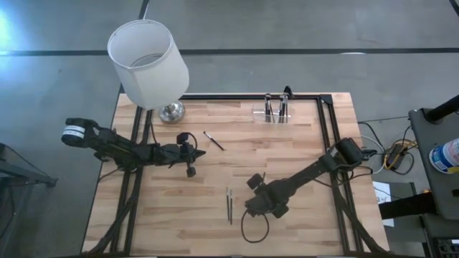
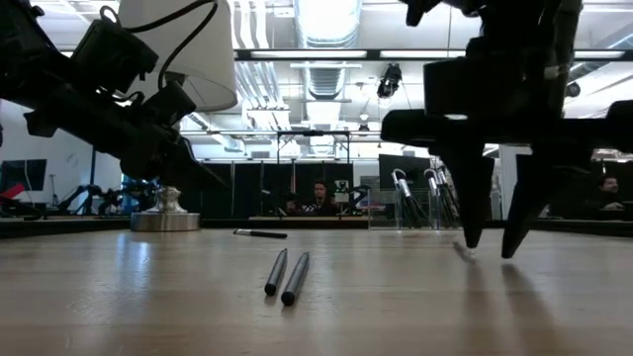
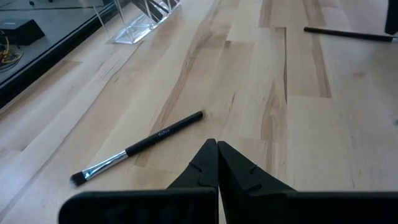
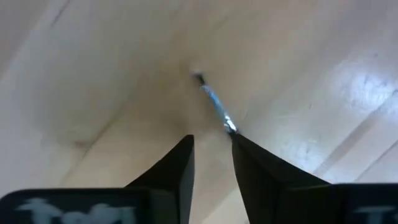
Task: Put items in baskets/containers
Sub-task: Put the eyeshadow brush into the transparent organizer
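Now, right gripper [image 4: 211, 149]: reaching down to the counter [image 1: 301, 150], fingers standing slightly apart around the end of a thin brush [image 4: 214, 107], not clamped.
Left gripper [image 3: 216, 152]: waiting above the counter, fingers pressed together, empty; another brush [image 3: 140, 146] lying just ahead.
Loose pair [image 2: 287, 275]: lying side by side, near the right gripper.
Clear holder [image 1: 272, 113]: standing at the far edge, already holding several sticks.
Risk: grip is probably catching only the tip, so the brush could be slipping or pivoting out.
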Available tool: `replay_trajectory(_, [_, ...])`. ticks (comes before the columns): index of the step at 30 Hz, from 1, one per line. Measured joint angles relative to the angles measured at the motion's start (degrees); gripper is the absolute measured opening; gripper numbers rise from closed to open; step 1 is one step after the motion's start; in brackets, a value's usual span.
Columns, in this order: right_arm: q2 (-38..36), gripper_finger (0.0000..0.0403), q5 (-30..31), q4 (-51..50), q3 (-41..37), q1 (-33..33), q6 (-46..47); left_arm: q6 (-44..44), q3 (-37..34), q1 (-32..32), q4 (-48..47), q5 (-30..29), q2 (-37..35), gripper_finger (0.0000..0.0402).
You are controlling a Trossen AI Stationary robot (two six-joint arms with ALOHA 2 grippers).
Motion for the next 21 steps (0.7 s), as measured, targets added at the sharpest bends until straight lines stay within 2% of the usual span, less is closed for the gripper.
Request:
replay_trajectory(7, [1.7, 0.0098, -0.6, 2.6, 0.3, -1.1, -2.6, 0.0, 0.0, 0.0, 0.0, 0.2, 0.0, 0.0])
replay_trajectory(14, [1.5, 0.0098, -1.1, 2.5, 0.7, -2.3, -1.3, 0.1, 0.0, 0.0, 0.0, 0.2, 0.0, 0.0])
replay_trajectory(21, [1.2, 0.0107, 2.7, 5.4, 5.6, -4.7, -2.5, 0.1, 0.0, 0.0, 0.0, 0.4, 0.0, 0.0])
